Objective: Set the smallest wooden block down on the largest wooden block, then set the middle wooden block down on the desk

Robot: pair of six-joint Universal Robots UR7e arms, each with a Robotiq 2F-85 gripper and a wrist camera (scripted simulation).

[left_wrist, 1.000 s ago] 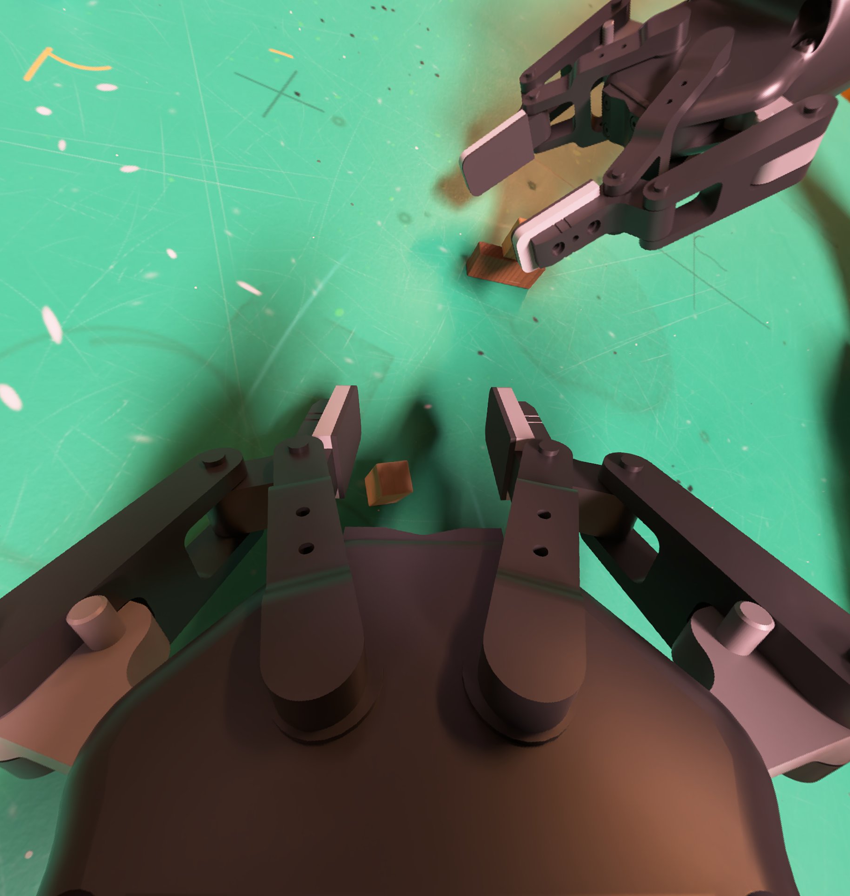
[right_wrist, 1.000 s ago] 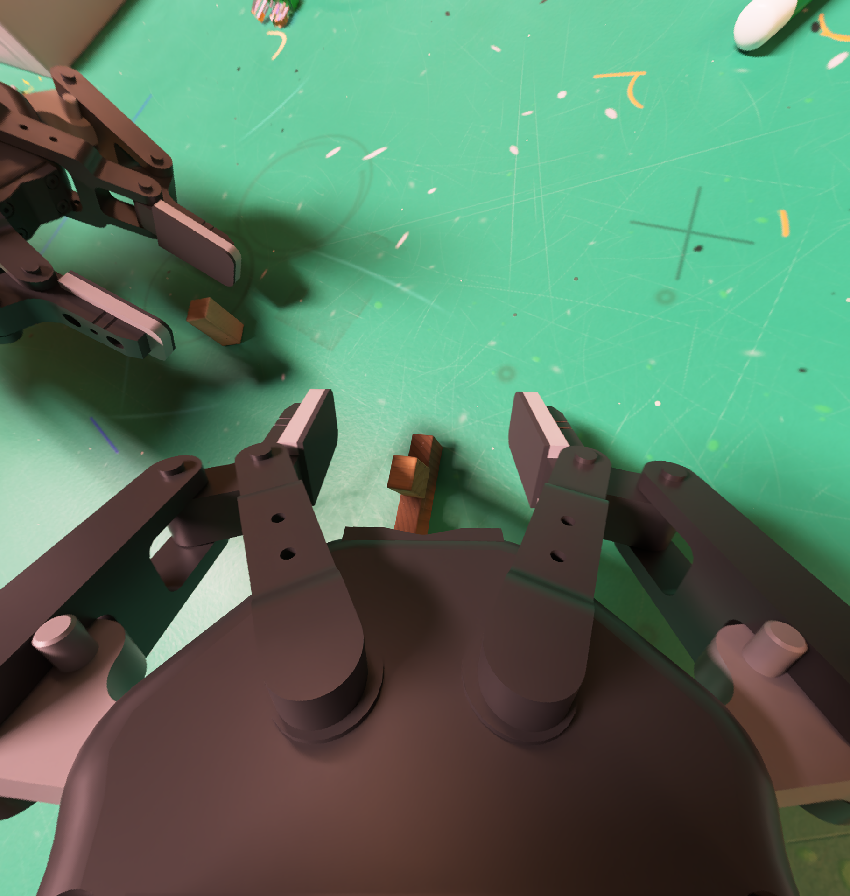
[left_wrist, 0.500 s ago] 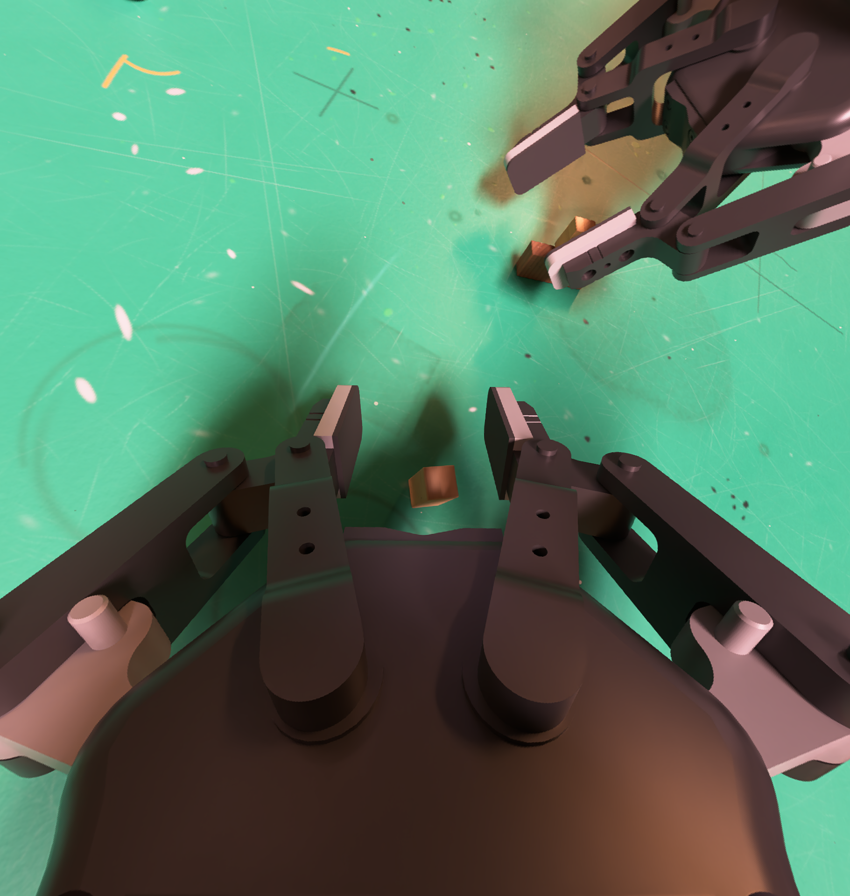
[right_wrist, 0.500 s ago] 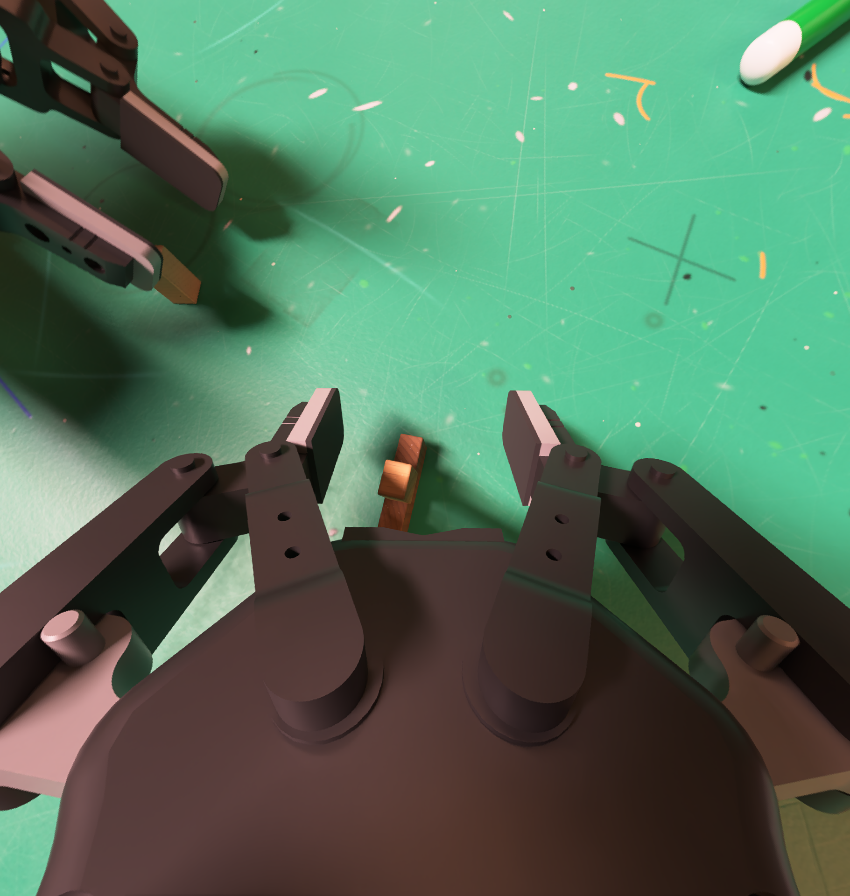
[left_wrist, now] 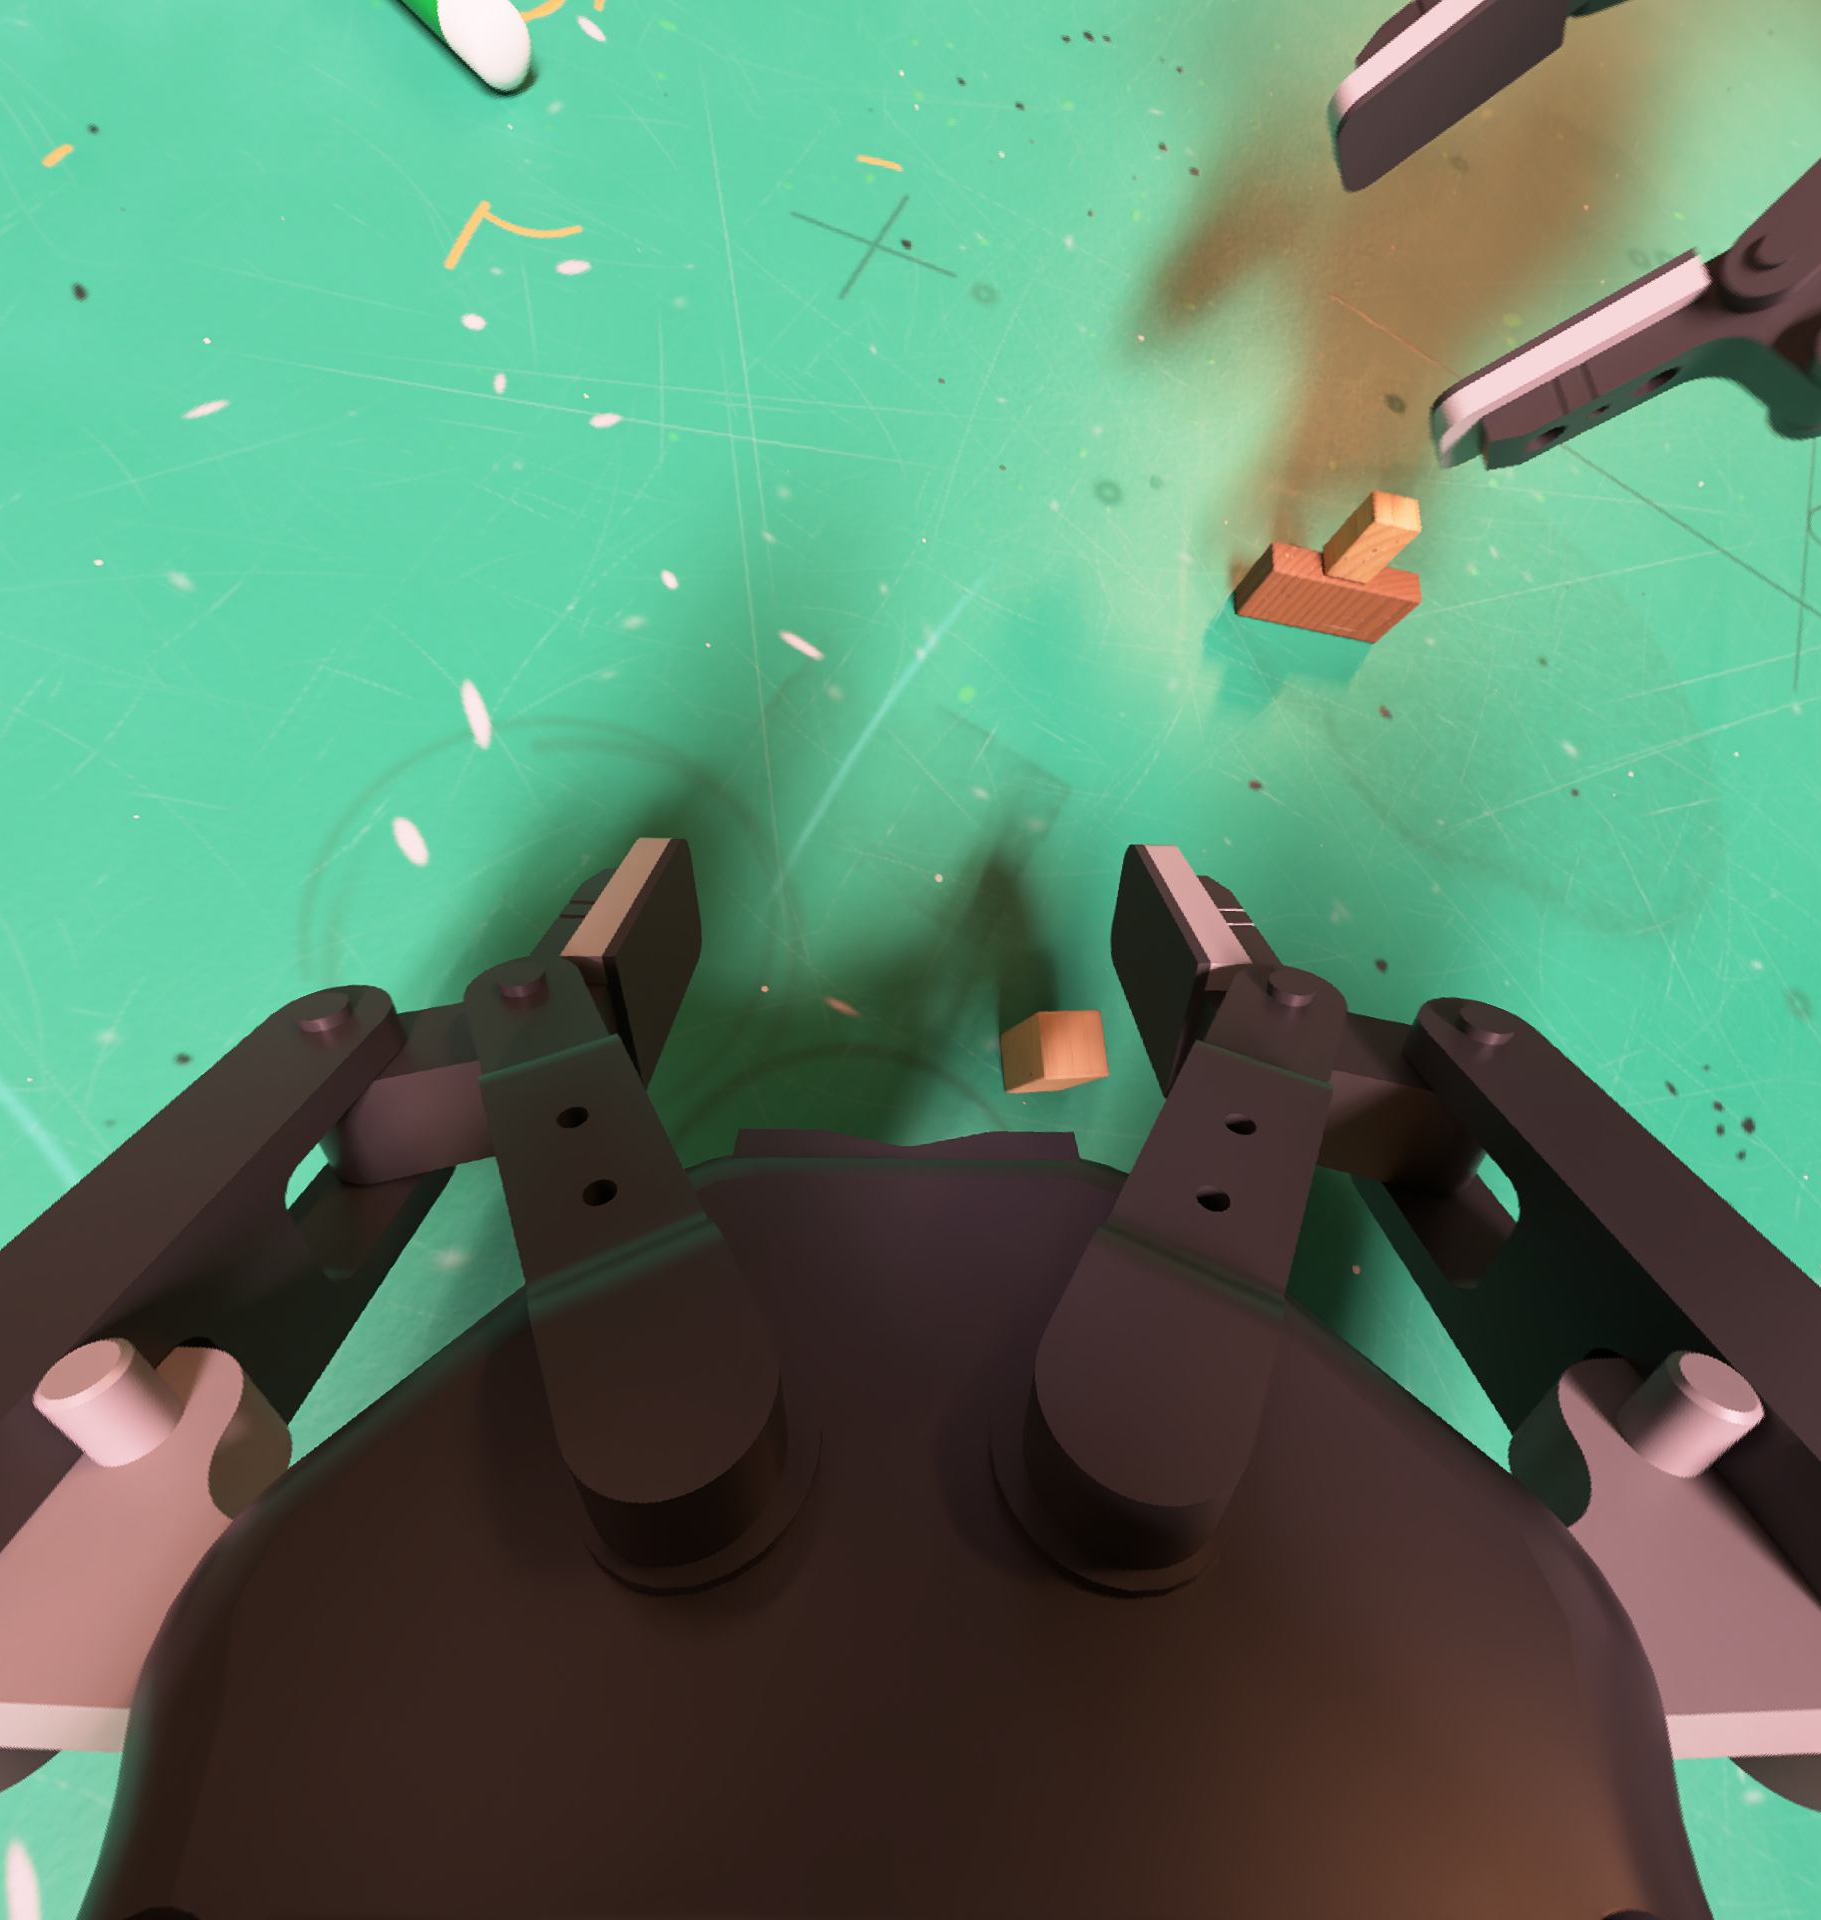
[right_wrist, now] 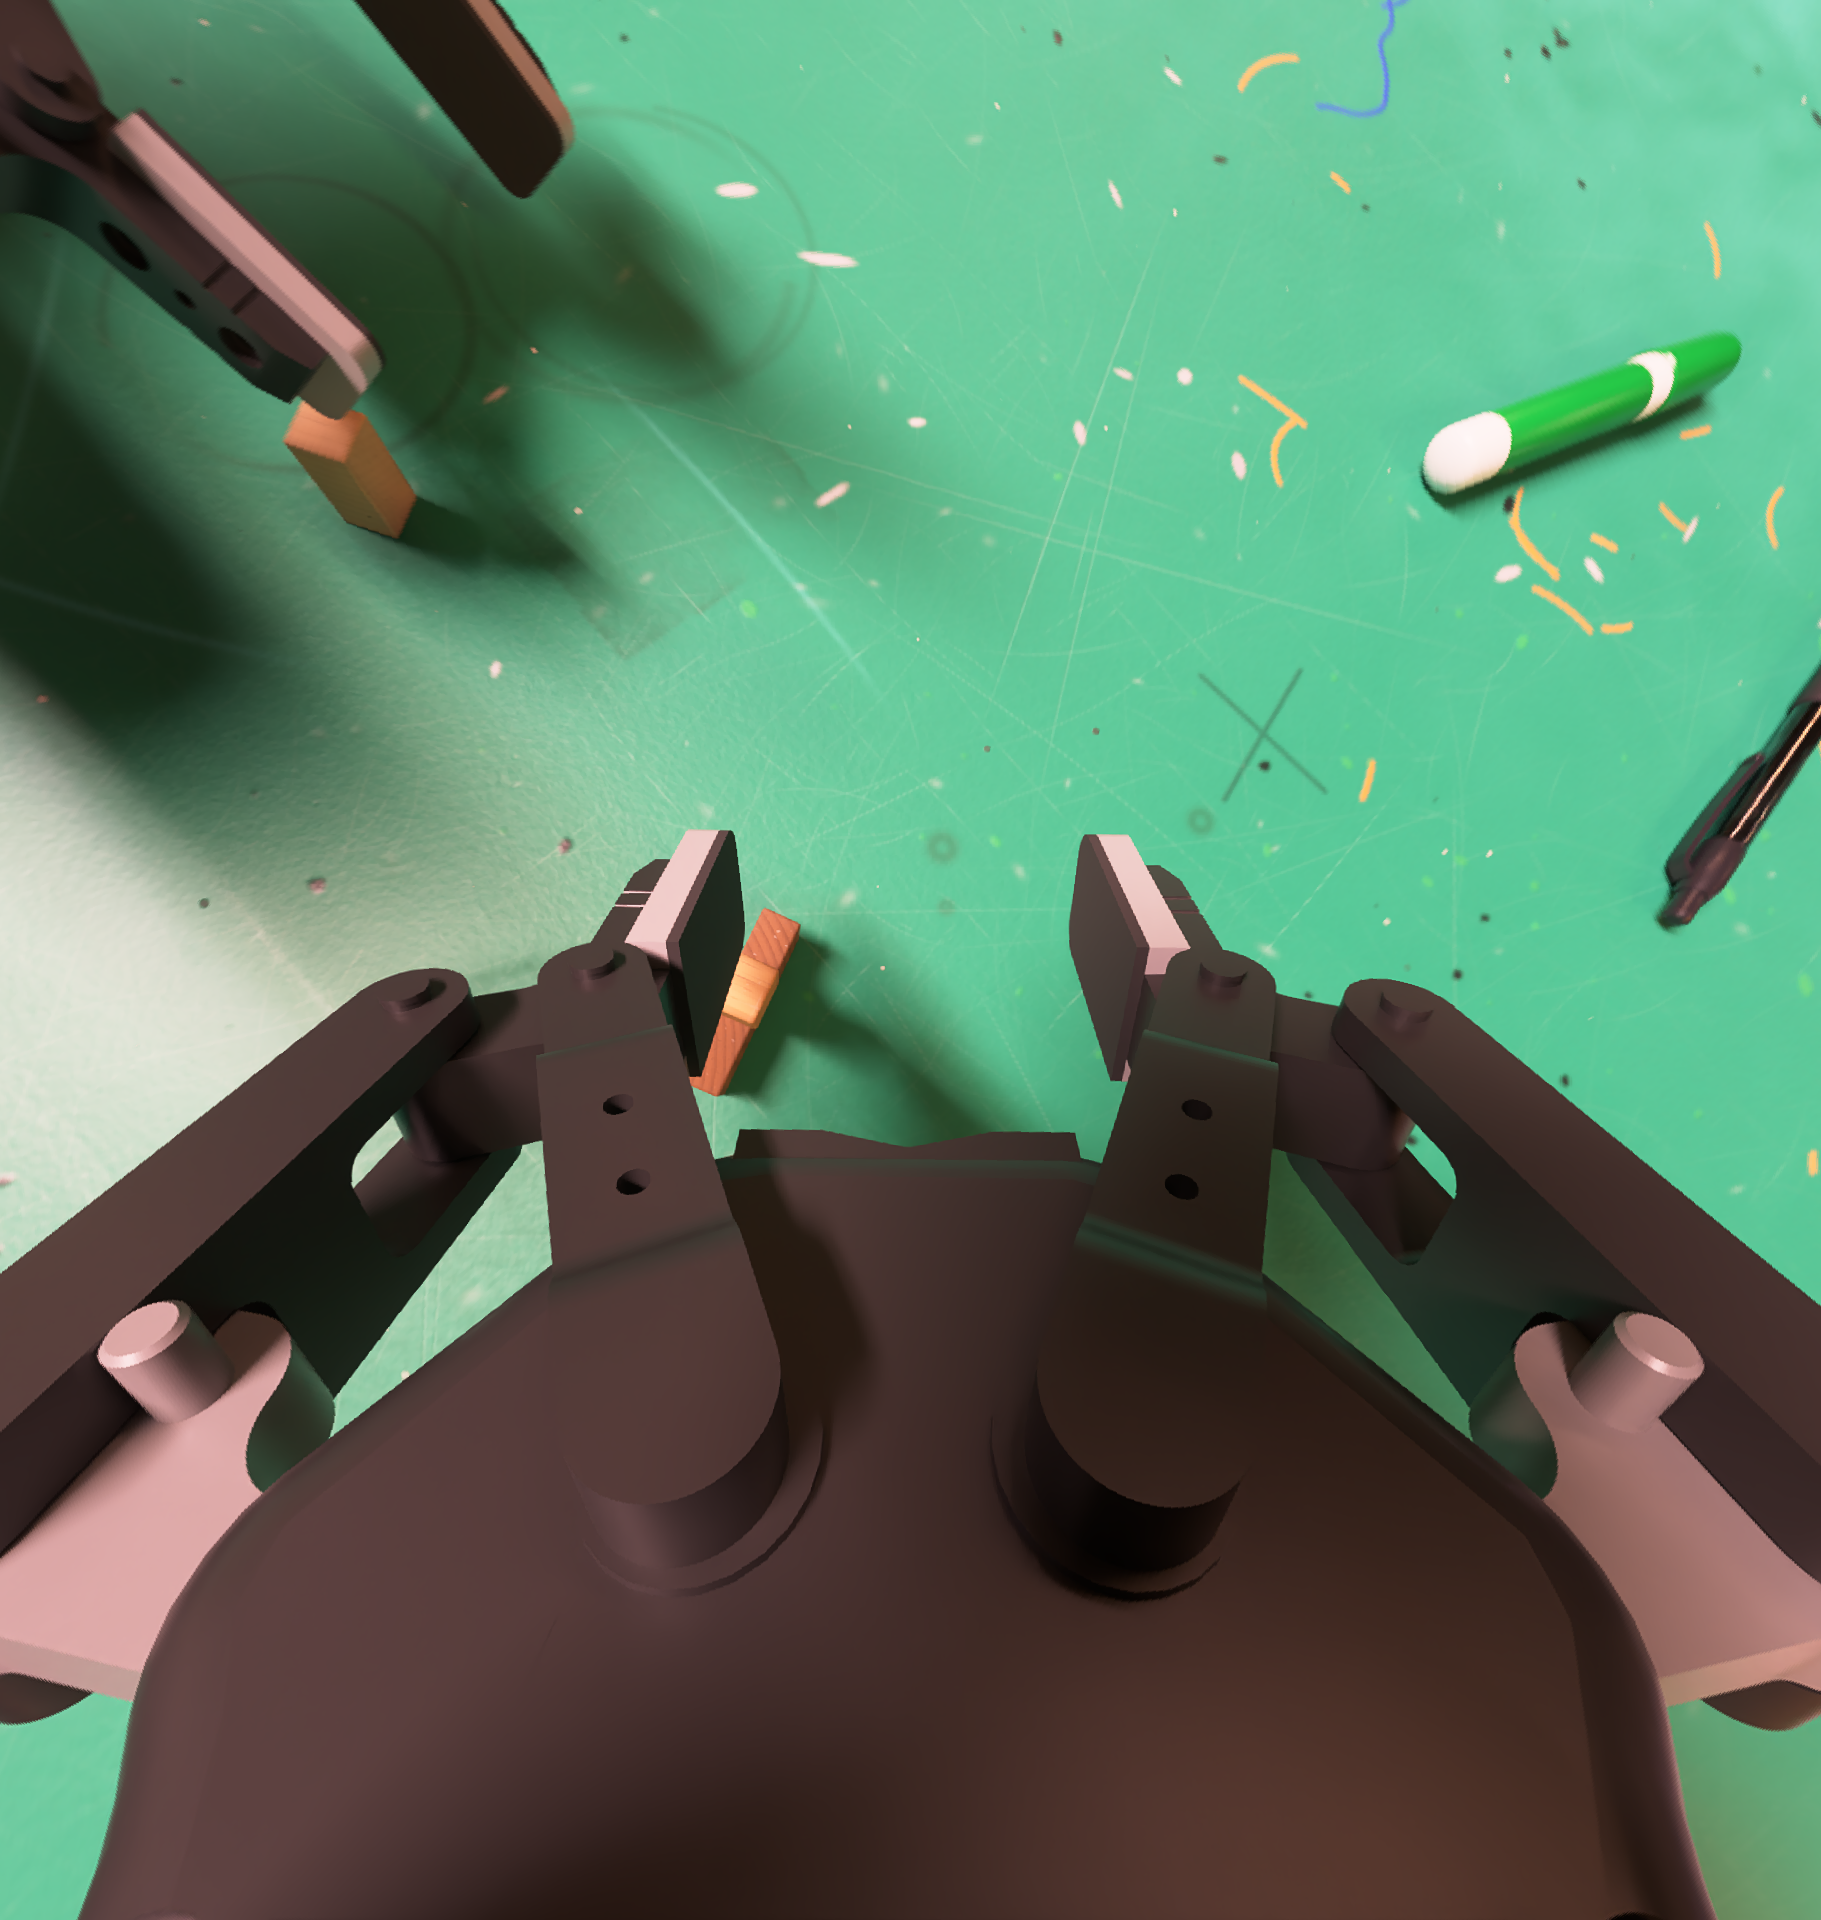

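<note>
The left gripper (left_wrist: pixel 906 935) is wide open and holds nothing. The middle wooden block (left_wrist: pixel 1053 1050) lies on the green desk (left_wrist: pixel 366 540) between the fingers, close to the right-hand finger (left_wrist: pixel 1160 940); whether they touch cannot be told.

The right gripper (right_wrist: pixel 904 935) is likewise wide open and empty. The smallest wooden block (left_wrist: pixel 1371 538) rests on the largest wooden block (left_wrist: pixel 1311 597), which lies flat on the desk. In the right wrist view this stack sits just beside the left-hand finger (right_wrist: pixel 693 925), partly hidden behind it.

A green marker (right_wrist: pixel 1581 410) and a dark pen (right_wrist: pixel 1763 774) lie well apart from the blocks.
</note>
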